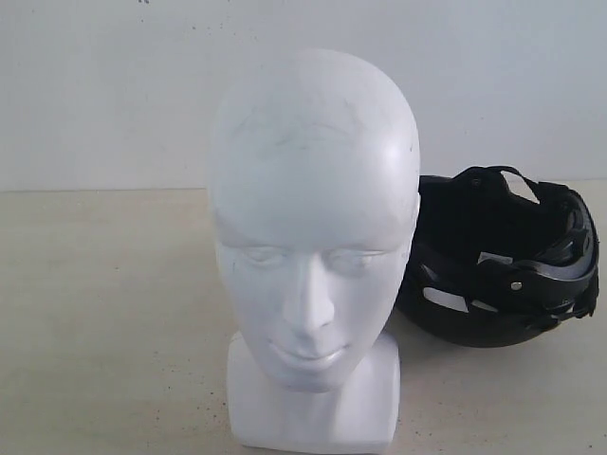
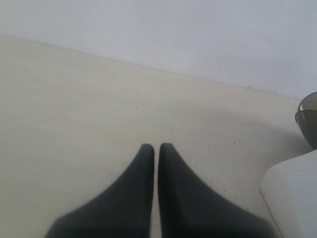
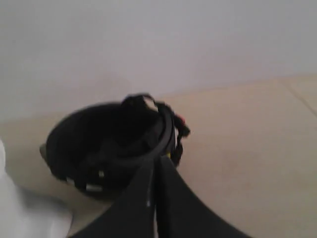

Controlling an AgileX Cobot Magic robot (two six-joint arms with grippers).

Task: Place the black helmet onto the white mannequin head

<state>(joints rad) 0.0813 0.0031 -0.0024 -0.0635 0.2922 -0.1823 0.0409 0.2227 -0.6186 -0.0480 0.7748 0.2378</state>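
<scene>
The white mannequin head point(image 1: 308, 237) stands upright at the front middle of the table, face toward the exterior camera. Behind it to the right, the black helmet point(image 1: 498, 261) lies upside down, with its padding and straps showing. Neither gripper appears in the exterior view. My left gripper point(image 2: 156, 147) is shut and empty over bare table; the mannequin's base point(image 2: 292, 198) and a sliver of the helmet's visor point(image 2: 308, 119) sit at the edge of its view. My right gripper point(image 3: 157, 159) is shut, its tips in front of the helmet's point(image 3: 109, 144) rim; I cannot tell whether they touch.
A pale beige table point(image 1: 104, 313) carries both things, with a plain white wall point(image 1: 114, 85) close behind. The mannequin point(image 3: 20, 213) shows as a white blur beside the helmet in the right wrist view.
</scene>
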